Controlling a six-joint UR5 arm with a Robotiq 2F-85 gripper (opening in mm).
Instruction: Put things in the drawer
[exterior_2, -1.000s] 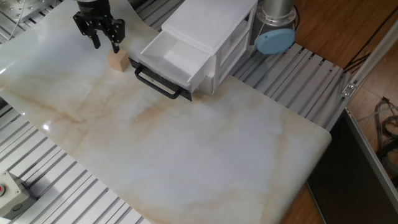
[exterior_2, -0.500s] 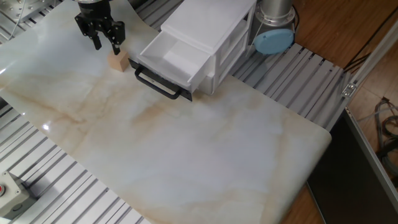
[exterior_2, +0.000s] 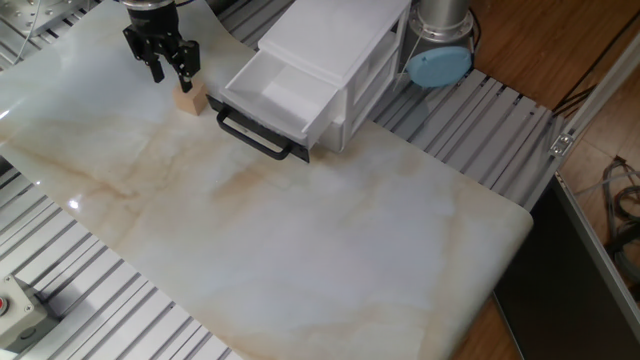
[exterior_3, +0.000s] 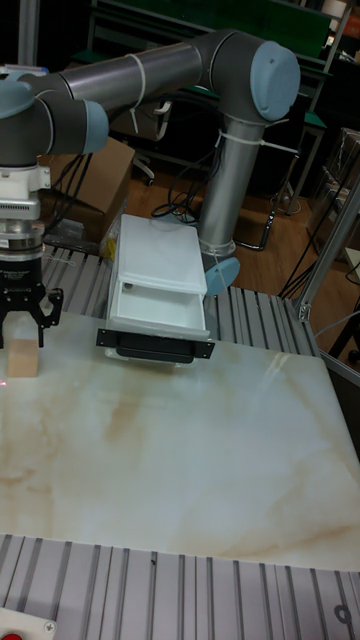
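Observation:
A small tan wooden cube (exterior_2: 189, 99) (exterior_3: 22, 358) sits on the marble tabletop, left of the drawer. My gripper (exterior_2: 171, 78) (exterior_3: 22, 342) hangs open directly over it, with the fingertips above the cube's top edge; they do not touch it. The white drawer (exterior_2: 272, 92) (exterior_3: 158, 305) is pulled out of its cabinet (exterior_2: 345, 35), black bar handle (exterior_2: 254, 135) facing the table. Its inside shows only white.
The arm's grey base column (exterior_3: 228, 190) with a light-blue round cap (exterior_2: 440, 65) stands behind the cabinet. Ribbed aluminium rails (exterior_2: 480, 110) border the marble sheet (exterior_2: 320, 230). A box with a red button (exterior_2: 12, 305) sits at the front left corner.
The gripper has shifted slightly down, staying open. Cube and drawer have not moved.

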